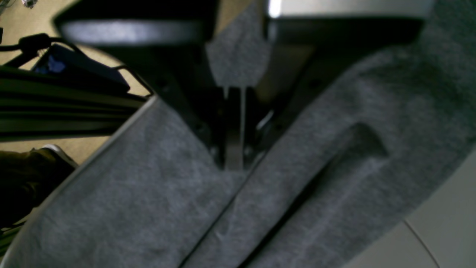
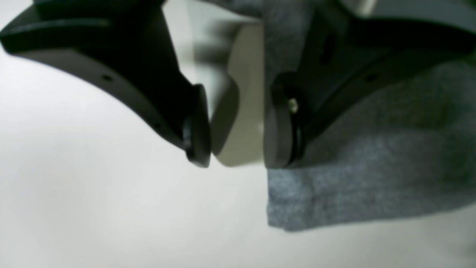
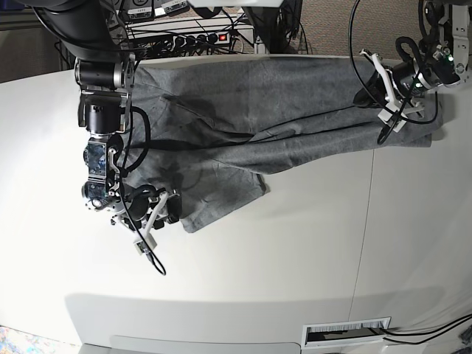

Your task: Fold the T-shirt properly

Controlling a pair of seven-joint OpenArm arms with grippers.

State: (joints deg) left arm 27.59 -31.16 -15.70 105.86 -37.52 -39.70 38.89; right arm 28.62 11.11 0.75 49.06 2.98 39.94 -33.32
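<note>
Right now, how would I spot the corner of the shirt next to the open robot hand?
Start at the big white table, with the grey T-shirt spread across its far half. Follow the shirt's near edge to the flap nearest the right tool, which stands open. That corner is the shirt's nearest point, lying flat on bare table; the far end lies below the shut left tool.

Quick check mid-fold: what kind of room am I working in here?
Probably a robotics lab or test bench: a bare white table holding only the T-shirt, with a power strip and tangled cables behind it.
</note>
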